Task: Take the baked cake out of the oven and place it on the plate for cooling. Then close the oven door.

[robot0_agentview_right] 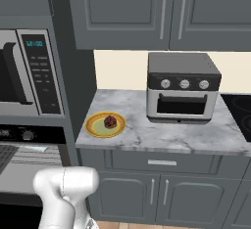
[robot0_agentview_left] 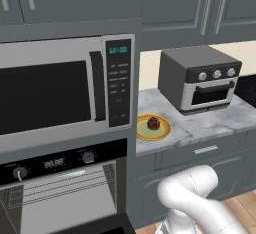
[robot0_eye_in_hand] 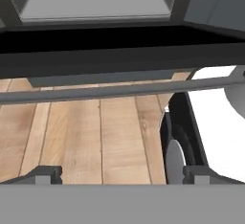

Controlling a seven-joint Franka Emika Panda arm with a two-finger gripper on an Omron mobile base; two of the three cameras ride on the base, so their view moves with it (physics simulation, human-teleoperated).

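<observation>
Oven (robot0_agentview_left: 65, 198): lower left in both base views, under the microwave (robot0_agentview_left: 60, 88); cavity exposed with wire racks visible, so the door is down and still to be closed.
Door (robot0_eye_in_hand: 119, 58): seen from the hand view as a dark slab lying flat, its silver bar handle (robot0_eye_in_hand: 119, 90) running across just beyond the fingers, wooden floor (robot0_eye_in_hand: 95, 137) beneath.
Gripper (robot0_eye_in_hand: 122, 175): low in front of the door, jaws spread wide with nothing between them; placed under the handle, probably to lift the door shut.
Plate (robot0_agentview_left: 162, 134): on the marble counter (robot0_agentview_left: 210, 120) just right of the oven column, near the counter's front edge, within easy reach from the oven.
Cake (robot0_agentview_left: 153, 123): sitting at the plate's centre, upright; the transfer step looks complete.
Toaster oven (robot0_agentview_left: 202, 78): farther right on the counter, well apart from the plate, not involved.
Step in hand: closing the door.
</observation>
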